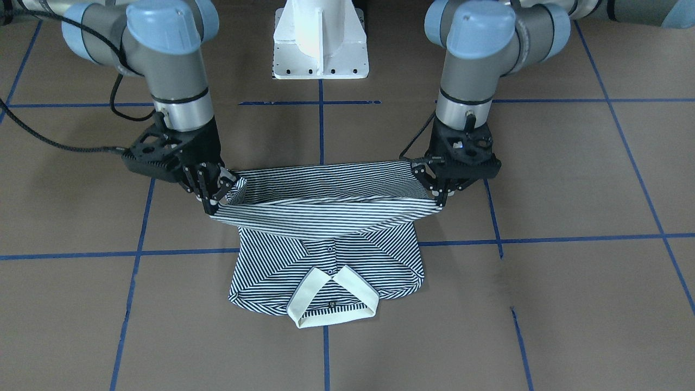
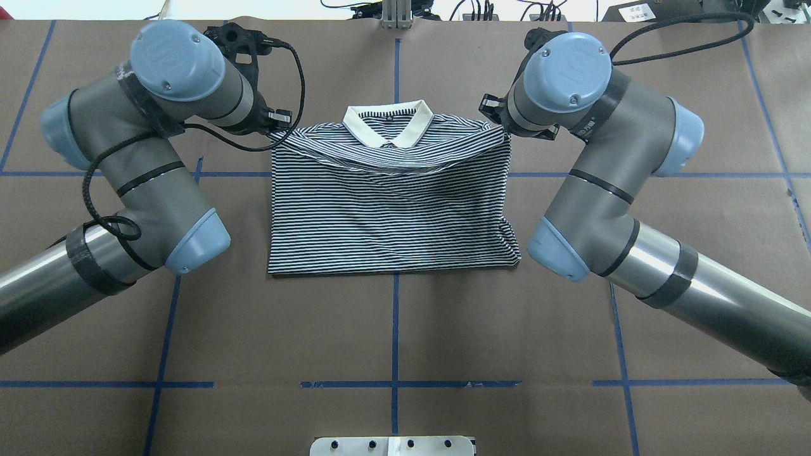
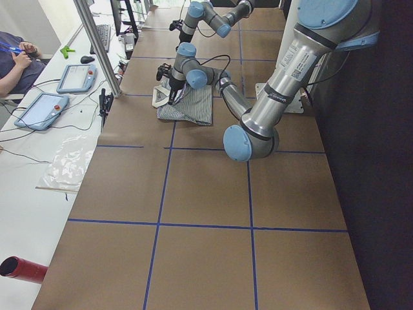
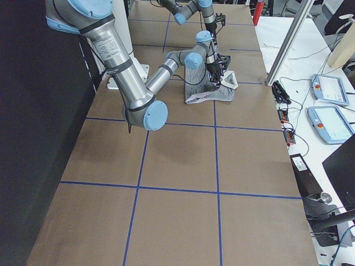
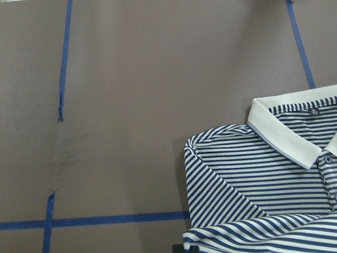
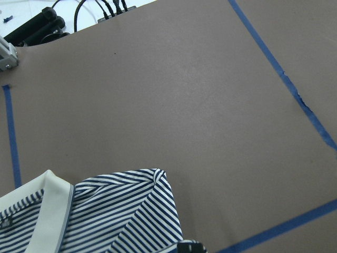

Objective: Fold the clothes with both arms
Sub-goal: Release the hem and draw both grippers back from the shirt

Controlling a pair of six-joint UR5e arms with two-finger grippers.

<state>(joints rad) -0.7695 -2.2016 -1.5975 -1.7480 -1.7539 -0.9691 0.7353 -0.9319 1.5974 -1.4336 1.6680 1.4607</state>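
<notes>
The striped polo shirt [image 1: 326, 266] lies on the brown table, its cream collar [image 1: 332, 304] towards the operators' side. Its lower half is lifted and drawn over towards the collar as a sagging band [image 1: 326, 209]. My left gripper [image 1: 441, 200] is shut on one corner of that band, and my right gripper [image 1: 213, 203] is shut on the other. From overhead the shirt [image 2: 393, 209] spans between the left gripper [image 2: 277, 126] and the right gripper [image 2: 500, 126], both near the collar [image 2: 388, 123]. In the left wrist view the collar [image 5: 287, 134] shows, with the held edge [image 5: 263, 237] at the bottom.
The white pedestal base [image 1: 320, 43] stands behind the shirt. Blue tape lines [image 2: 394, 316] grid the brown table. A side bench holds control tablets [image 3: 42, 110] beside a seated person [image 3: 16, 61]. A red cylinder [image 3: 22, 268] lies at its near end.
</notes>
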